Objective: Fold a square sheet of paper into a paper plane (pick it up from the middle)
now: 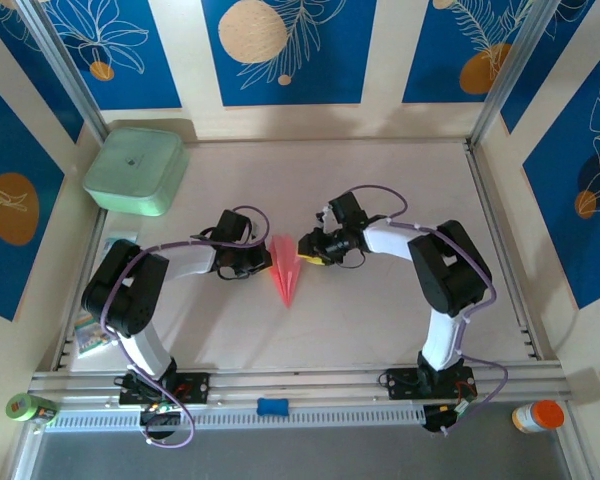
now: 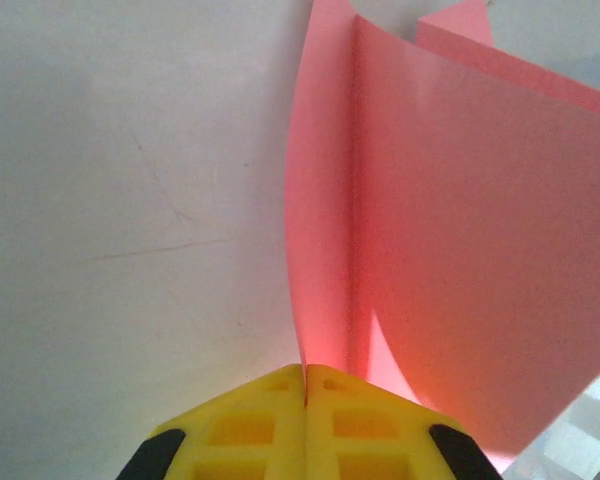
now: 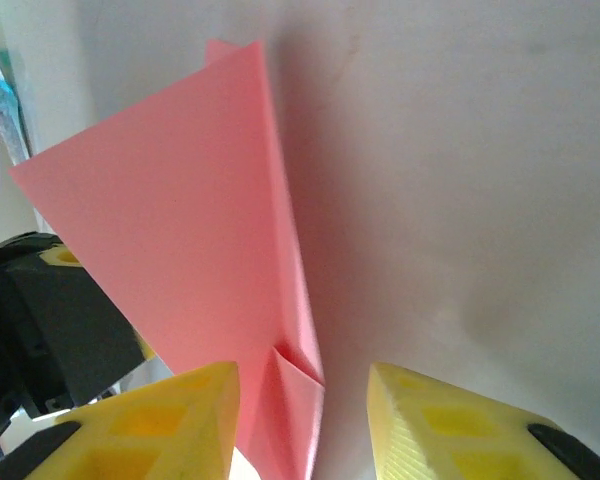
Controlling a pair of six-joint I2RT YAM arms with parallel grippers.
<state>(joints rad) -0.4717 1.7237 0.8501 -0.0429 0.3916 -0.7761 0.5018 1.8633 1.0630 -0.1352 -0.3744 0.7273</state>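
The square sheet of paper is folded into a narrow pink-red paper plane (image 1: 286, 272) in the middle of the table, with its tip pointing toward the near edge. My left gripper (image 1: 264, 262) meets it from the left. In the left wrist view the yellow fingers (image 2: 270, 420) are pressed together, and an edge of the paper plane (image 2: 460, 250) runs into the seam of the left gripper (image 2: 306, 372). My right gripper (image 1: 304, 247) comes in from the right. Its jaws stand apart as the right gripper (image 3: 302, 368) straddles a folded corner of the paper plane (image 3: 180, 230).
A mint-green square box (image 1: 137, 170) sits at the back left. Clear printed packets (image 1: 100, 320) lie along the left edge. On the front rail are a blue block (image 1: 272, 406), a green roll (image 1: 30, 408) and an orange-capped bottle (image 1: 538, 415).
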